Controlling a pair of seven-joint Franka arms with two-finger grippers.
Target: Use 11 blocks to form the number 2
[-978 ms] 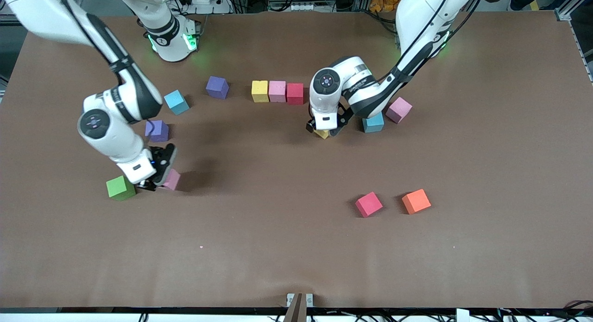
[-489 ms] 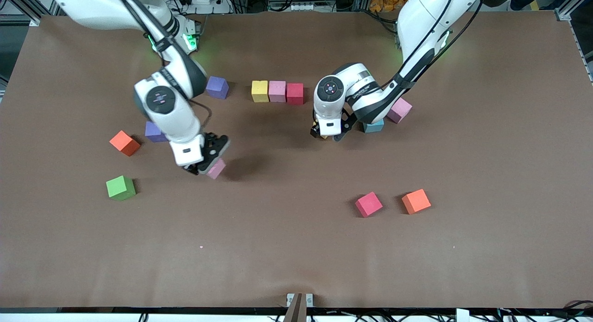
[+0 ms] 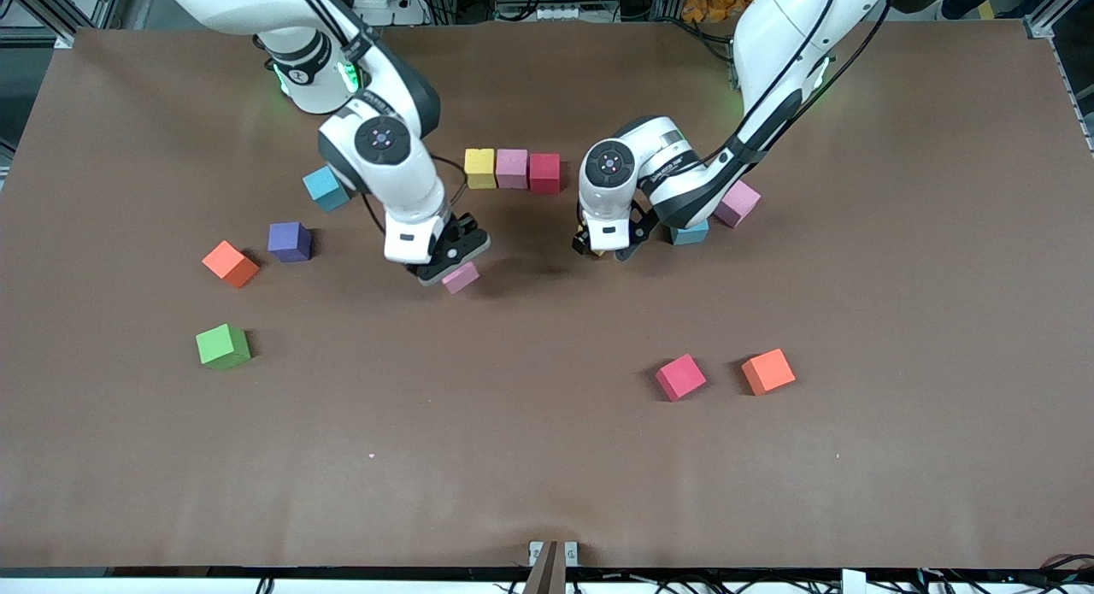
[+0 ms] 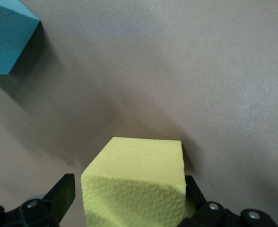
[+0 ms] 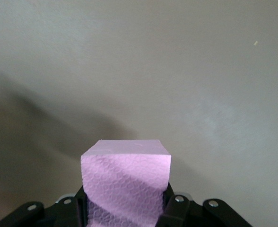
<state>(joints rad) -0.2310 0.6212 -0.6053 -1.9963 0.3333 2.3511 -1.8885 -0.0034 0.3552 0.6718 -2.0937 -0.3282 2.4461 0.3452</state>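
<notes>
A: What's the biggest thing to go by?
B: The brown table (image 3: 547, 457). On it, a row of three blocks, yellow (image 3: 479, 167), pink (image 3: 512, 167) and red (image 3: 544, 172), touching side to side; its long axis runs between the two arms' ends of the table. Only that one line of the number 2 exists.

A: And the arms?
B: The right gripper (image 3: 450, 266) hangs over bare table, nearer the front camera than the row, clamped on a pink block (image 5: 125, 184). The left gripper (image 3: 605, 245) is low at the table, just toward the left arm's end of the row, its fingers (image 4: 61, 196) spread on either side of a yellow block (image 4: 135, 187).

A: Anything hard to see?
B: That yellow cube is almost hidden under the wrist from the front. A cyan block (image 3: 689, 232) beside it is partly covered by the left arm.
</notes>
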